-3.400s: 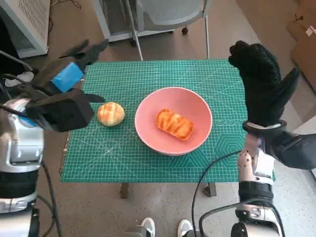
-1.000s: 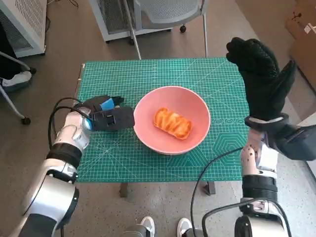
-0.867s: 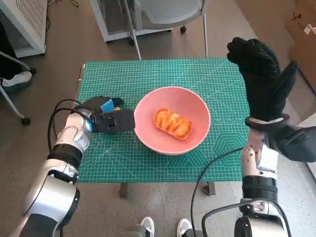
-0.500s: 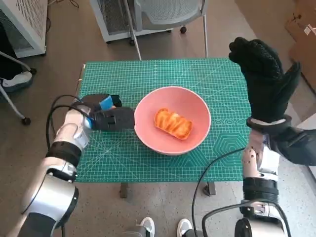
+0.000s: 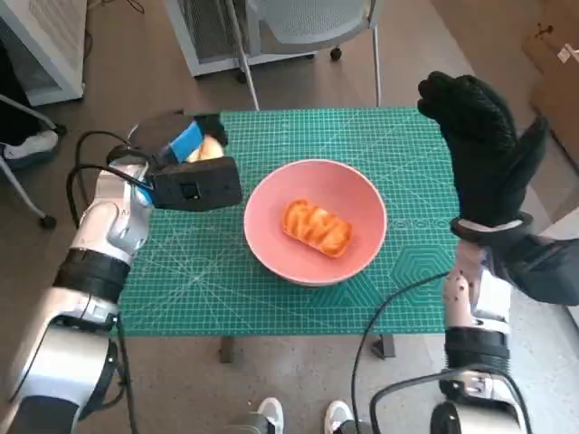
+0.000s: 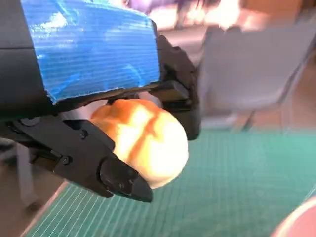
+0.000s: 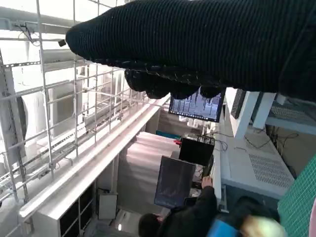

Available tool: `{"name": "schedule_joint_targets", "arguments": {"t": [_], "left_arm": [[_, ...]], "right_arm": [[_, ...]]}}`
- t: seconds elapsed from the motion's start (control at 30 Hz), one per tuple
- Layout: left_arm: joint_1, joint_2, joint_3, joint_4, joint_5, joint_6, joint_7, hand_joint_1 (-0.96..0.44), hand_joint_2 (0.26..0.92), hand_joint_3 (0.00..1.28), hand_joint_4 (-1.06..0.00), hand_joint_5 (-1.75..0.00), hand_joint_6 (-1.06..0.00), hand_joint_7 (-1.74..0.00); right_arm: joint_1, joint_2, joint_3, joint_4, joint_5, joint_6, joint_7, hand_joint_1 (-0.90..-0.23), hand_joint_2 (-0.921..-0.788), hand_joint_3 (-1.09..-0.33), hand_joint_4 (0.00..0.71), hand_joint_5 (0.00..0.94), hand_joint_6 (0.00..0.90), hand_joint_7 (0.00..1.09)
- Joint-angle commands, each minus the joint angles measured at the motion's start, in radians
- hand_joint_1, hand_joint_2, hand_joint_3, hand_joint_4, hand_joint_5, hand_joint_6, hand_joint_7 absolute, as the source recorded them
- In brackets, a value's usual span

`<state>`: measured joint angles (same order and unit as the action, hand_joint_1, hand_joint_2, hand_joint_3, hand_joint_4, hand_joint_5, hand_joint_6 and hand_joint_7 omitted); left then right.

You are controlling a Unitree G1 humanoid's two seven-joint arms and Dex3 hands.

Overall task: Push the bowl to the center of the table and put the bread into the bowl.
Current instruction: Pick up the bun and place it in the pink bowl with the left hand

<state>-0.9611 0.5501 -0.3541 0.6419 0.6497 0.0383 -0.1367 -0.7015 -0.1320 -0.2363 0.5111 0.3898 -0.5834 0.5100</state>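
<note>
The left hand (image 5: 185, 149) is gripping a round bread roll (image 6: 143, 140) above the worktop's (image 5: 271, 298) green mat, just left of the pink bowl (image 5: 312, 185), which is sitting near the middle holding another glazed bread (image 5: 317, 226). The gloved right hand (image 5: 484, 154) is hanging raised, fingers spread, holding nothing.

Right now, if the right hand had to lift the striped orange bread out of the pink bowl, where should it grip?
Likely across the striped orange bread's short sides, from above: the loaf lies elongated and diagonal, and the pink bowl's wall blocks low side approaches. The right hand is raised, holding nothing.
</note>
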Motion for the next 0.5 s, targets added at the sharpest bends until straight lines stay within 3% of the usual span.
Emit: {"name": "schedule_joint_targets", "arguments": {"t": [0.03,0.27,0.5], "left_arm": [[0.119,0.036,0.094,-0.43,-0.012,0.074,-0.046,0.0,0.92,0.03,-0.73,-1.09,-0.66,-1.15],[0.152,-0.018,0.087,-0.636,0.005,0.084,-0.075,0.0,0.919,0.02,-0.74,-1.05,-0.69,-1.15],[0.171,-0.077,0.025,-0.691,0.017,0.046,-0.079,0.0,0.917,0.01,-0.78,-1.01,-0.69,-1.15]], "right_arm": [[0.021,0.002,0.002,0.009,-0.001,0.01,-0.001,-0.573,-0.921,-0.644,0.42,0.005,0.456,0.0],[0.016,0.002,-0.001,0.021,0.005,0.006,0.008,-0.572,-0.921,-0.642,0.428,0.008,0.459,0.01],[0.016,0.007,0.002,0.03,0.005,0.0,0.011,-0.576,-0.921,-0.641,0.435,0.008,0.468,0.01]]}}
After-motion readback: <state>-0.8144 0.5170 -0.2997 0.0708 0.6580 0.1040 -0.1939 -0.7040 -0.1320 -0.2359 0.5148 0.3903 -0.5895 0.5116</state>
